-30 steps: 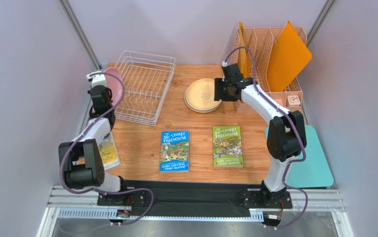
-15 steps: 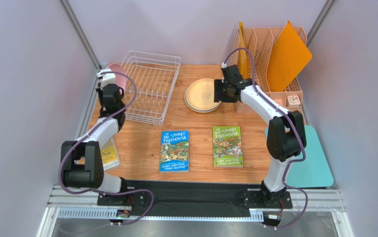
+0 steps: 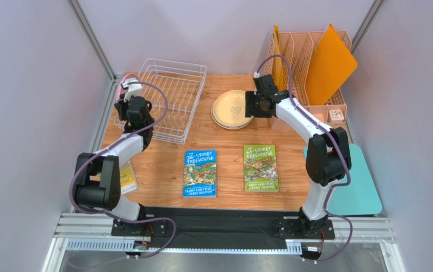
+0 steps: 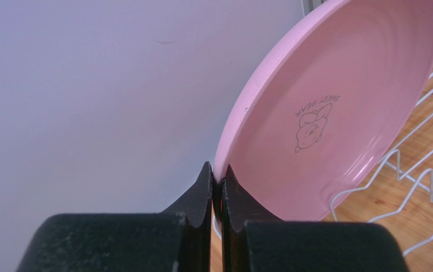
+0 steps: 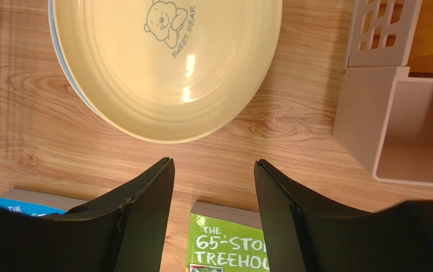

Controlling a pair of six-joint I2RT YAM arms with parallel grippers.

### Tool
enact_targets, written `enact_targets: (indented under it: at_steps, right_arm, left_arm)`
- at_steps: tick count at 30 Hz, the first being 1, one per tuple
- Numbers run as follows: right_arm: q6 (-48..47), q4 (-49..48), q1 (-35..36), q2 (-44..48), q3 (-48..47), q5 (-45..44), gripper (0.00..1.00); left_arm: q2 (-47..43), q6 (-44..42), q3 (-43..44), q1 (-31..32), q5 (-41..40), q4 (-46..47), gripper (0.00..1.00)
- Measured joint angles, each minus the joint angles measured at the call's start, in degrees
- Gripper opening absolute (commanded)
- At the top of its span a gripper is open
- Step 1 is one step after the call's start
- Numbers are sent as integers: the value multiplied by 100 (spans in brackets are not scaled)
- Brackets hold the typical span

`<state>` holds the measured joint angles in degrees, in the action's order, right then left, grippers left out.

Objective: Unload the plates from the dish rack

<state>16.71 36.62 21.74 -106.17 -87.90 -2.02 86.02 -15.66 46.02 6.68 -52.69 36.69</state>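
My left gripper [image 4: 218, 177] pinches the rim of the pink plate [image 4: 337, 107] and holds it on edge at the left side of the dish rack [image 3: 173, 62]. I judge this the last plate. Next I must carry it across to the stack [image 3: 231, 109], where my right gripper [image 5: 213, 170] hovers, spread and empty.

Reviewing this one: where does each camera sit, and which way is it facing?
Top external: above and behind the bases, looking down on the table and dish rack; left arm and right arm show whole.
Left wrist: on the left arm, looking along the left gripper, shut on the rim of the pink plate; its fingers show.
Right wrist: on the right arm, looking down past the open right gripper at the cream plate and green book.
Shared: top and right wrist both show that cream plate and green book.
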Motion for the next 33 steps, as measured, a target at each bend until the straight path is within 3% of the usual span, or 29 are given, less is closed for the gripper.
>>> enact_targets:
  at_steps: [9,17,20,24,30,33]
  right_arm:
    - [0,9,42,269,92,-94,59]
    - [17,22,120,673,297,-120,59]
    - [37,-94,166,866,446,70,60]
    - [131,-566,229,1250,857,704,60]
    - [293,-1294,424,1456,1099,1379,60]
    - [369,-1574,535,1453,1141,1620,60]
  left_arm:
    - [-389,-267,15,127,-330,-166,0]
    - [-1493,872,603,219,306,-2133,0]
    - [-1878,1696,942,232,1298,-3233,0]
    - [-2271,2664,999,234,2846,-4024,0]
    - [-2201,3818,787,284,4911,-4334,0]
    - [-2022,4166,680,393,5523,-4341,0]
